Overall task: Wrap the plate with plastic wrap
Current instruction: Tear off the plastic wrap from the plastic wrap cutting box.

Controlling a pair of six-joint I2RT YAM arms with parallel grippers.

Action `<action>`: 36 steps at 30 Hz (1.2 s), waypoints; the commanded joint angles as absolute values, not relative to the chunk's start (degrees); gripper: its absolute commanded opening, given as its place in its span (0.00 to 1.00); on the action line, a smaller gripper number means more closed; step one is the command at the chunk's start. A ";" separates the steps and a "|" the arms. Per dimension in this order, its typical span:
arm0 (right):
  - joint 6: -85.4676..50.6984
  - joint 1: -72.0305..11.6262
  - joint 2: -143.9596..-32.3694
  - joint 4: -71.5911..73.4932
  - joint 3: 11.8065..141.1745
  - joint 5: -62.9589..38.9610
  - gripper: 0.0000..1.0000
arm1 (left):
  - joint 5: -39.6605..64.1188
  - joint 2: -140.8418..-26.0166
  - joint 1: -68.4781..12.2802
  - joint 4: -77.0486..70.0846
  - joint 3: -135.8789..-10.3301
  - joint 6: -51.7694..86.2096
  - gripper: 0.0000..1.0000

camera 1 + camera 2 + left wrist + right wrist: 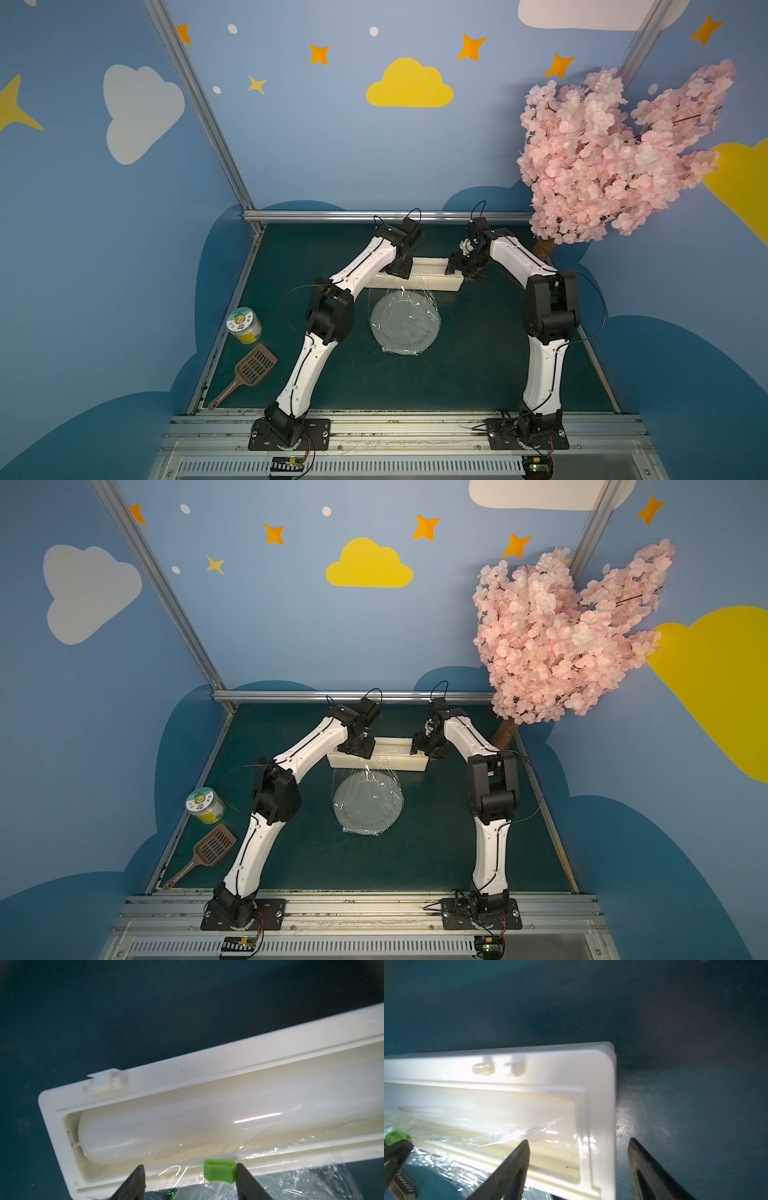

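Observation:
The pale plate (405,328) (368,808) lies mid-table under wrinkled plastic wrap (399,297) (365,775). The film still runs up to the open cream dispenser box (432,279) (399,759) just behind it. My left gripper (400,270) (190,1169) hangs open over the box's front rail. A green slider (220,1171) on that rail touches one fingertip (241,1169), and film (291,1184) shows below. My right gripper (455,266) (579,1147) is open and straddles the box's right end (602,1105), one finger inside the box, the other outside with a gap.
A lidded jar (244,325) and a brown slotted scoop (249,370) lie at the table's left edge. A pink blossom tree (615,158) stands at the back right, its trunk (542,247) close behind my right arm. A metal rail (374,215) bounds the back.

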State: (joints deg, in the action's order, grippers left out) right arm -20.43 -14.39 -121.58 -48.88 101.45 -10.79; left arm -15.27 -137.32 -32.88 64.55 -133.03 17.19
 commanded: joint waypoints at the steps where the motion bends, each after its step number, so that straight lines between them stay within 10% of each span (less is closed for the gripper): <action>1: -19.35 -13.78 -124.72 -52.44 99.84 -7.94 0.74 | -19.89 -137.04 -30.20 67.50 -130.12 17.61 0.68; 36: -17.83 -14.40 -127.56 -55.93 101.36 -2.24 0.75 | -18.72 -131.29 -23.66 63.62 -121.09 18.38 0.70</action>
